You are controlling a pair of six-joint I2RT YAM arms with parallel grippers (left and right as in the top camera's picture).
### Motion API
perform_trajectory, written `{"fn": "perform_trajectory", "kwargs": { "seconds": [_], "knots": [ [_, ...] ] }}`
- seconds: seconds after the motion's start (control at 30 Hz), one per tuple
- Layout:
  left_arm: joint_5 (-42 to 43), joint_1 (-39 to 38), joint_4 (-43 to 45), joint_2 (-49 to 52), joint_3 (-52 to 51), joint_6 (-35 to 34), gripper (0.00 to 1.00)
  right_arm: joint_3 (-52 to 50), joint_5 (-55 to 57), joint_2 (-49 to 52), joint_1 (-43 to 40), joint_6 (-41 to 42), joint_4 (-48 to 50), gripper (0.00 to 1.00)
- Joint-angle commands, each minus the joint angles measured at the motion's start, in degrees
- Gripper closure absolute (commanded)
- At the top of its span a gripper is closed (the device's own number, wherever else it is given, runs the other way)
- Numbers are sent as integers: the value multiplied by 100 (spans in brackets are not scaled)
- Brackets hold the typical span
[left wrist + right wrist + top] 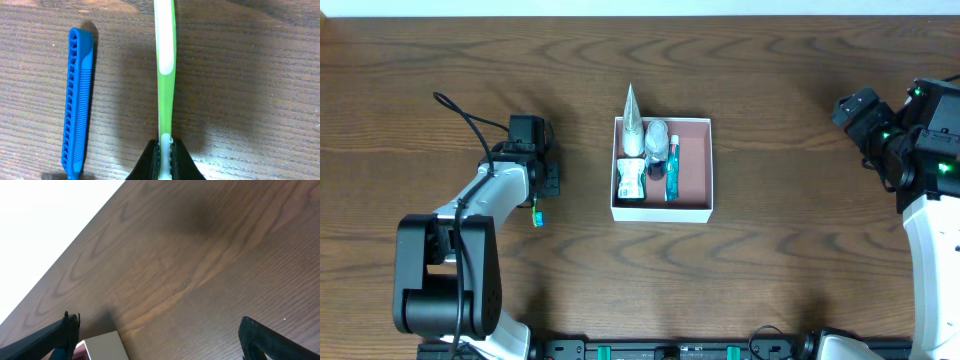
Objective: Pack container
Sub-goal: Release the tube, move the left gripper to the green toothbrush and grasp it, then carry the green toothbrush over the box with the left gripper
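A dark brown, wood-grain surface (pixel 790 270) fills the overhead view. At 12 o'clock a pale strip (pixel 640 6) runs beyond its far edge. The light is even and the shadows soft.

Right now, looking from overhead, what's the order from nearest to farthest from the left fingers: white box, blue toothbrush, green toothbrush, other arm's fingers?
1. Green toothbrush, clamped in the left fingers.
2. Blue toothbrush, on the table right beside it.
3. Container, at mid-table, to the right.
4. Right fingers, open, at the far right edge.

Green toothbrush (pixel 165 75), blue stick (pixel 78 100) (ribbed)
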Motion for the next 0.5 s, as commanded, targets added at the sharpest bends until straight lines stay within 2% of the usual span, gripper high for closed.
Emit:
{"fn": "perform_trajectory", "kwargs": {
  "seconds": [0.0,0.2,0.47],
  "knots": [
    [0,20,-240,175,-31,11,94,35,44,-31,-17,-31,-2,1],
    [81,13,-903,-323,391,-76,94,35,44,-31,-17,-31,-2,1],
    [1344,-111,-1366,-2033,868,-96,94,35,44,-31,-17,-31,-2,1]
  ]
}}
